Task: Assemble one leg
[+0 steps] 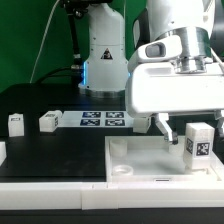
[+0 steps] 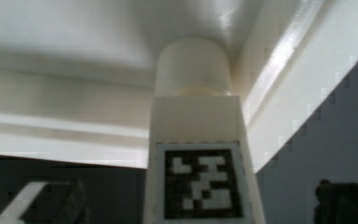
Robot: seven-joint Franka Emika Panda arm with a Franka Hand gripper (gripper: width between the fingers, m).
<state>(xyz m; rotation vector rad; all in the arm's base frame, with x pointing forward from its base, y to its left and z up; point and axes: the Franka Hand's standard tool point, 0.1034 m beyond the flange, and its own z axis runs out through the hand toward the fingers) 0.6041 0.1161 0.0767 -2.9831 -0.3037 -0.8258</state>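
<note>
Your hand (image 1: 178, 131) hangs with its fingers spread open, gripping nothing. The leg (image 1: 198, 141) stands upright on the white square panel (image 1: 135, 160), near the panel's corner at the exterior view's right, its black-and-white tag facing the camera. One finger (image 1: 164, 128) sits just beside the leg, apart from it. In your wrist view the leg (image 2: 199, 130) rises straight ahead between the fingers. Three more legs (image 1: 49, 121) rest on the black tabletop (image 1: 50, 150), well apart from the hand.
</note>
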